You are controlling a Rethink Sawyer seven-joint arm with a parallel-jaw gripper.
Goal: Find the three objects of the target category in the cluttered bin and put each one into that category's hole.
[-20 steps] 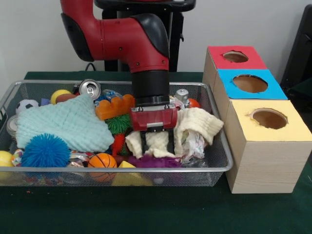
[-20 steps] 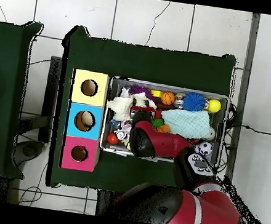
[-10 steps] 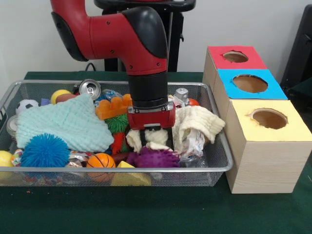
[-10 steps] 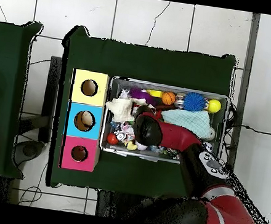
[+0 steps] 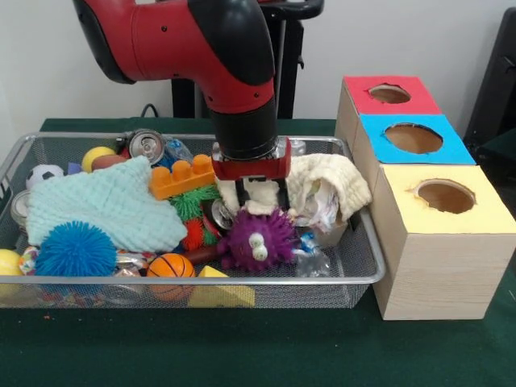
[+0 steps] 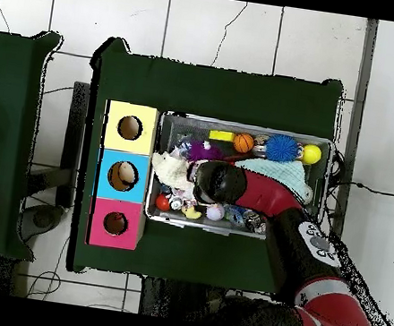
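The gripper (image 5: 260, 196) is higher now, open over the cream cloth (image 5: 322, 189). A purple spiky toy (image 5: 258, 239) now shows near the basket's (image 5: 355, 274) front edge.

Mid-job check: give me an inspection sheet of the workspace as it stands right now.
Surface: dark green table.
Job's things: wire mesh bin full of items; cream cloth lies in the bin, draped toward the boxes; yellow box, blue box, red box in a row, each with a round hole.
Clutter: purple spiky toy, mint knitted cloth, blue spiky ball, small basketball, orange toy brick, soda can, crumpled paper.
Grippers: open over the cream cloth, above the bin's middle.
Cables: black lead on the floor.
Surroundings: white tiled floor, second green table.
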